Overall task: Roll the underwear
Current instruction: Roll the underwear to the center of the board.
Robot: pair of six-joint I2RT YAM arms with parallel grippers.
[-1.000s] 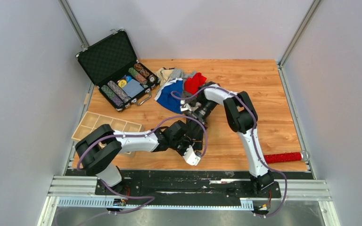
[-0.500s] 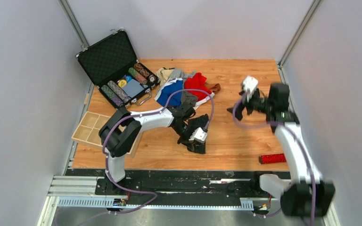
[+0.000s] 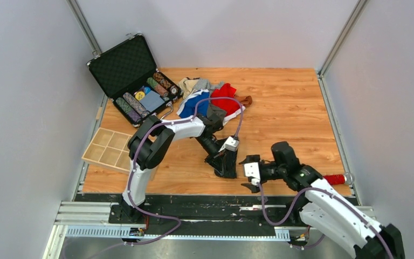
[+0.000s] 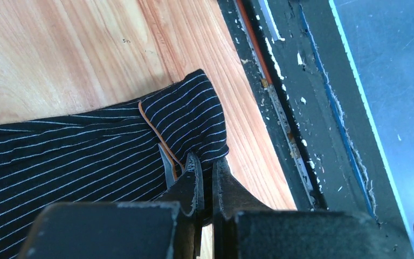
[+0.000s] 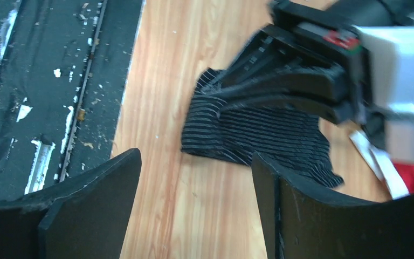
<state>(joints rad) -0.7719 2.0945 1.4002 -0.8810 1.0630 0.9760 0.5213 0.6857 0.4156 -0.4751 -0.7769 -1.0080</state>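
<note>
A black pinstriped underwear (image 3: 229, 166) lies on the wooden table near the front edge. My left gripper (image 3: 219, 161) is shut on its hem; in the left wrist view the jaws (image 4: 206, 162) pinch a folded corner of the striped cloth (image 4: 86, 156). My right gripper (image 3: 247, 174) is open and empty, just right of that garment. The right wrist view shows the striped cloth (image 5: 259, 132) ahead of the open jaws (image 5: 194, 156), with the left gripper (image 5: 302, 81) on it. More underwear is piled at the back: red (image 3: 224, 96), blue with white trim (image 3: 190, 102), beige-grey (image 3: 195, 84), brown (image 3: 246, 100).
An open black case of poker chips (image 3: 135, 81) stands at the back left. A wooden compartment tray (image 3: 105, 148) lies at the left edge. A red bristly stick (image 3: 334, 178) lies at the front right, partly behind my right arm. The black base rail (image 3: 205, 208) borders the table's front.
My right arm swung from the far right side down to the front, its open gripper now beside the black underwear. My left gripper kept hold of the cloth and shifted slightly.
</note>
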